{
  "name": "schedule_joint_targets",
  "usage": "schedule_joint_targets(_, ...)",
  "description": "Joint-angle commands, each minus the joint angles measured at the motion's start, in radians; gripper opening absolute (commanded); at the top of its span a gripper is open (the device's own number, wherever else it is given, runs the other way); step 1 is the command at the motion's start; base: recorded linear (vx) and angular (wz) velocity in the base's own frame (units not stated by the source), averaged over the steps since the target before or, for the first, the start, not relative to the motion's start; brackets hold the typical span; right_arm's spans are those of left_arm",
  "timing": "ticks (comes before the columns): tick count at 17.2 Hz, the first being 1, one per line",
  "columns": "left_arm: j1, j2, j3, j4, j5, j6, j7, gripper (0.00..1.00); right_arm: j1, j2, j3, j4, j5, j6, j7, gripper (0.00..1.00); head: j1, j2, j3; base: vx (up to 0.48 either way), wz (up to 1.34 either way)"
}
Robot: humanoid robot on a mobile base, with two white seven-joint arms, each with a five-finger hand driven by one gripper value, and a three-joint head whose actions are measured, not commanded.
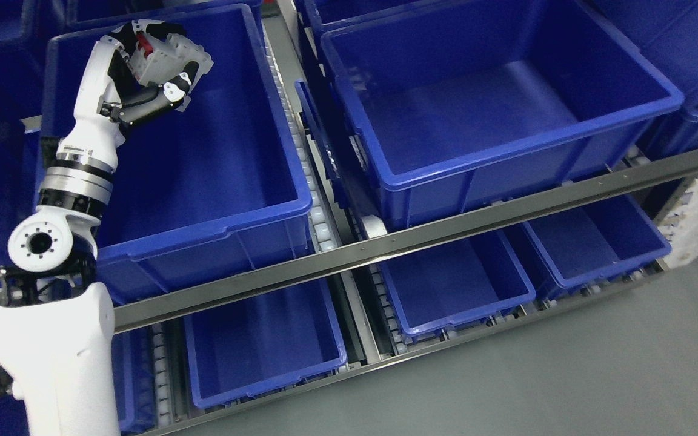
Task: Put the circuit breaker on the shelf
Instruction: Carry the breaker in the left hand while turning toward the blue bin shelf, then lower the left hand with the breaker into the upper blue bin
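The left robot hand, its fingers clamped around the pale grey plastic circuit breaker with a red toggle, hangs above the large blue plastic bin on the upper tier of the metal roller shelf, toward the bin's far-left corner at about ten o'clock in the head view; the breaker's long axis looks tilted, running roughly from ten to four o'clock. The bin's bare floor lies directly beneath the breaker, so the coming move is likely a plain descent; no right arm shows.
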Motion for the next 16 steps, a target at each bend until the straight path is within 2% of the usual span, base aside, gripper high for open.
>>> schedule_joint_targets(1,-0.175,0.223,-0.177,0.385,-0.159,0.006,-0.080,0.15,0.000,-0.017,0.020,0.000,0.000,0.033,0.002,1.00,0.0000,0.000,0.000,0.119,0.39)
schedule_joint_targets(4,-0.286,0.170,-0.269,0.582,-0.212,-0.002,-0.089,0.15,0.000,-0.017,0.020,0.000,0.000,0.033,0.000,1.00,0.0000,0.000,0.000,0.078,0.29)
schedule_joint_targets(7,-0.419,0.076,-0.332,0.834,-0.314,-0.017,-0.091,0.16,0.000,-0.017,0.020,0.000,-0.001,0.033,0.001,1.00,0.0000,0.000,0.000,0.025,0.09)
schedule_joint_targets(10,-0.492,0.033,-0.334,1.088,-0.411,-0.129,-0.080,0.16,0.000,-0.017,0.020,0.000,0.000,0.033,0.001,1.00,0.0000,0.000,0.000,0.012,-0.05)
schedule_joint_targets(14,-0.486,0.021,-0.346,1.141,-0.474,-0.149,-0.075,0.18,0.000,-0.017,0.020,-0.001,0.000,0.033,0.002,1.00,0.0000,0.000,0.000,-0.022,-0.05)
schedule_joint_targets(15,-0.480,0.022,-0.351,1.141,-0.474,-0.149,-0.077,0.23,0.000,-0.017,0.020,0.000,-0.001,0.033,0.001,1.00,0.0000,0.000,0.000,-0.012,-0.06)
schedule_joint_targets(16,-0.475,0.022,-0.352,1.142,-0.474,-0.149,-0.077,0.33,0.000,-0.017,0.020,0.000,0.000,0.033,0.000,1.00,0.0000,0.000,0.000,-0.012,-0.06)
